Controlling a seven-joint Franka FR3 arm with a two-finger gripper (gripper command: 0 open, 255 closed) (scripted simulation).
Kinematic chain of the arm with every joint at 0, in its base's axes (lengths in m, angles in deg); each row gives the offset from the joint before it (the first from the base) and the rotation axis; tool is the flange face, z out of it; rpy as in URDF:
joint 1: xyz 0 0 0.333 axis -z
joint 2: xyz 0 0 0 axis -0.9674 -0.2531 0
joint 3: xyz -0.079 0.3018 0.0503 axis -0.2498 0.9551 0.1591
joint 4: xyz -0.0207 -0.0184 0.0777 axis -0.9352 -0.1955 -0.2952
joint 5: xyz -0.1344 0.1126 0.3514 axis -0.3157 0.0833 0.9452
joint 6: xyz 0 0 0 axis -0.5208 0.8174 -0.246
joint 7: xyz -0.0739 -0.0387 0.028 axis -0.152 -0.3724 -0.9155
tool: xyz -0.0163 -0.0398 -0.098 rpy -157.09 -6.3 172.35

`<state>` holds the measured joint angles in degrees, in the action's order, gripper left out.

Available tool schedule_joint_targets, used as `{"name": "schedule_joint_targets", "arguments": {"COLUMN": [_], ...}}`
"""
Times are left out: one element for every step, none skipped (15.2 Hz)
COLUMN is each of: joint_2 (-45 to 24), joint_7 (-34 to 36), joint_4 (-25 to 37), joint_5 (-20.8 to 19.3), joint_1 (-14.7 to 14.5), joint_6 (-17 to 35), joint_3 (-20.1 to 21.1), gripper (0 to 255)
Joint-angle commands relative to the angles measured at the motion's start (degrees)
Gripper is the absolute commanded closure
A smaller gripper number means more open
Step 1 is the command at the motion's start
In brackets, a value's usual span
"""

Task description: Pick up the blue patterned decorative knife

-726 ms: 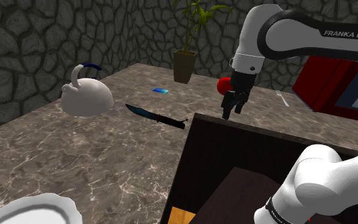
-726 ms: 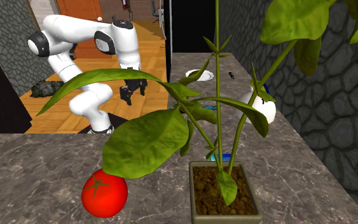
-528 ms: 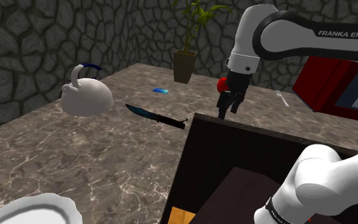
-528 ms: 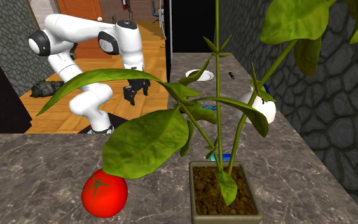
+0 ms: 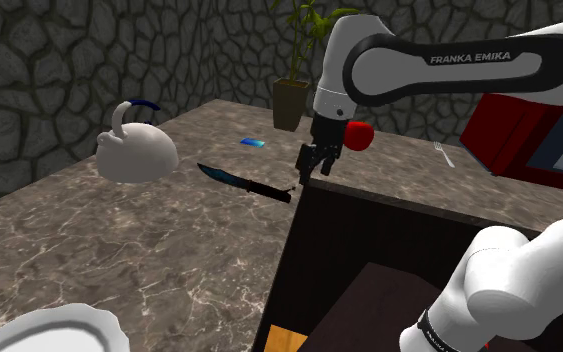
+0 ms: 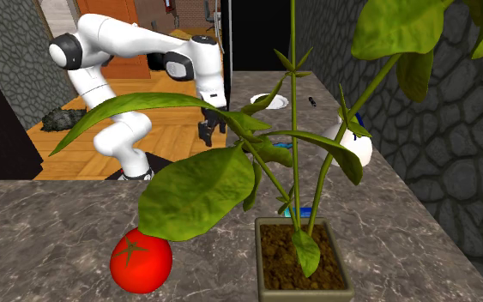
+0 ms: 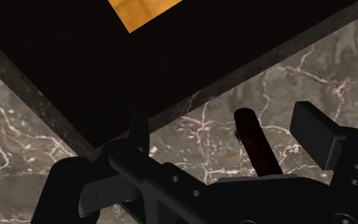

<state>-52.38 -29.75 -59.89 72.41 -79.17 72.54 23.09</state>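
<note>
The knife [image 5: 244, 182] lies flat on the marble counter [image 5: 149, 240], its blue patterned blade [image 5: 214, 172] pointing toward the teapot and its dark handle [image 5: 280, 194] toward the stand. My gripper [image 5: 309, 166] hangs just above the handle end, at the stand's corner. In the wrist view the gripper [image 7: 225, 125] is open, and the dark brown handle [image 7: 254, 141] lies on the marble between the fingers, nearer the right finger [image 7: 314, 130], touching neither. In the second exterior view the gripper [image 6: 211, 129] shows behind the plant's leaves.
A white teapot [image 5: 134, 150] stands beyond the blade. A small blue card [image 5: 253, 143], a potted plant [image 5: 291, 103], a red tomato [image 5: 357, 134] and a fork [image 5: 444, 153] lie further back. The dark stand [image 5: 389, 260] edges the counter beside the handle. A white plate [image 5: 39, 335] sits near.
The arm has swung toward the shoulder view's left, from in front of the tomato over the stand's edge to just above the knife's handle. The fingers stay apart.
</note>
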Motion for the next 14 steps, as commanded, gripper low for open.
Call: {"name": "schedule_joint_targets", "arguments": {"joint_2": [-3.99, -5.82, -7.66, -9.50, -11.35, -13.20, -15.07, -16.94, -18.82, -20.72, -22.62, -22.69, -22.80, -22.93], "joint_7": [0.57, 0.89, 1.25, 1.62, 2.01, 2.43, 2.87, 3.33, 3.81, 4.31, 4.83, 4.85, 4.88, 4.90], "joint_4": [2.57, 3.79, 5.07, 6.40, 7.80, 9.26, 10.79, 12.37, 14.02, 15.73, 17.51, 17.57, 16.92, 16.29], "joint_5": [-0.28, -0.49, -0.77, -1.10, -1.49, -1.93, -2.44, -3.01, -3.63, -4.31, -5.05, -5.08, -5.11, -5.13], "joint_1": [-0.37, -0.55, -0.72, -0.87, -1.03, -1.18, -1.34, -1.51, -1.68, -1.86, -2.07, -2.10, -2.12, -2.13], "joint_6": [2.58, 3.72, 4.81, 5.83, 6.79, 7.69, 8.52, 9.29, 9.99, 10.63, 11.19, 11.21, 11.97, 12.73], "joint_3": [1.18, 1.76, 2.33, 2.90, 3.45, 4.00, 4.54, 5.06, 5.57, 6.07, 6.55, 6.54, 6.54, 6.56], "gripper": [0, 0, 0, 0, 0, 0, 0, 0, 0, 0, 0, 0, 0, 0]}}
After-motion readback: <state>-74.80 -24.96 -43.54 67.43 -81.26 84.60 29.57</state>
